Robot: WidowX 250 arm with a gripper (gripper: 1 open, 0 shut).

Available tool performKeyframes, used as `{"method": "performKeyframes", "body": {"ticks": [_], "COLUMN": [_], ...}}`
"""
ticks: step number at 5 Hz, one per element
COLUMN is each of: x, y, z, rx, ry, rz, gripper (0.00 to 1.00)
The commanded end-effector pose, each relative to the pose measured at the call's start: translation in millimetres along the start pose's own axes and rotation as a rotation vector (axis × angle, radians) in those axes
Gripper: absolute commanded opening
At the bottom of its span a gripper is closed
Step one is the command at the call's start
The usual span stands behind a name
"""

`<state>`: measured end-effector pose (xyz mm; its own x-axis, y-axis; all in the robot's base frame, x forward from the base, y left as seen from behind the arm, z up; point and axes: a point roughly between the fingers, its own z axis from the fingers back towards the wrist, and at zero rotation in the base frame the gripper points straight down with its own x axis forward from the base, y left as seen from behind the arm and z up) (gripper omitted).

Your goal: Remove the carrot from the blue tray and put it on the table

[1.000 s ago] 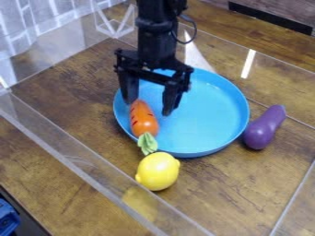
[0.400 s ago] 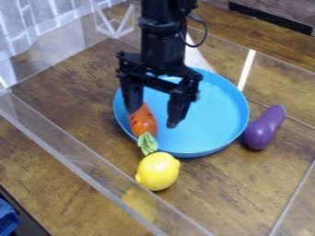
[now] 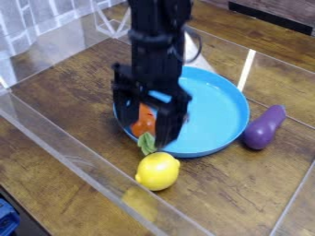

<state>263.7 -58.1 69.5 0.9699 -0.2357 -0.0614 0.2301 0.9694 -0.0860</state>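
Note:
The carrot [image 3: 145,118] lies at the near left rim of the blue tray [image 3: 219,106], its orange body inside and its green top [image 3: 147,143] hanging over the rim toward the table [image 3: 62,92]. My gripper [image 3: 149,128] points straight down over the carrot. Its jaws are open, one black finger [image 3: 125,118] to the left of the carrot and the other to its right. The arm is motion-blurred and hides part of the carrot's body. I cannot tell whether a finger touches it.
A yellow lemon [image 3: 157,171] sits on the table just in front of the carrot's green top. A purple eggplant [image 3: 262,127] lies right of the tray. Clear acrylic walls [image 3: 74,171] border the table at front and left.
The gripper has come toward the camera and slightly left in the picture, rolled a little, and now straddles the carrot. Its jaws have stayed open. The carrot has not moved.

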Motion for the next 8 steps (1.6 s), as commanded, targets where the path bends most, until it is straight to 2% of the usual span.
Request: {"method": "performKeyframes", "body": {"ticks": [1,3,4,5,8], "x": [0.6,0.8,2.5,2.2,2.8], "y": [-7,-17,-18,-16,-6], "z": [1.6,-25.4,-44.1,-45.4,-48.8], "rx": [0.01,0.018,0.025,0.032,0.035], "ry": [-0.058,-0.064,-0.056,-0.058,-0.055], "rz": [-0.112,-0.124,-0.156,-0.183,-0.134], "gripper": [1.0,1.0,1.0,0.0,0.0]}}
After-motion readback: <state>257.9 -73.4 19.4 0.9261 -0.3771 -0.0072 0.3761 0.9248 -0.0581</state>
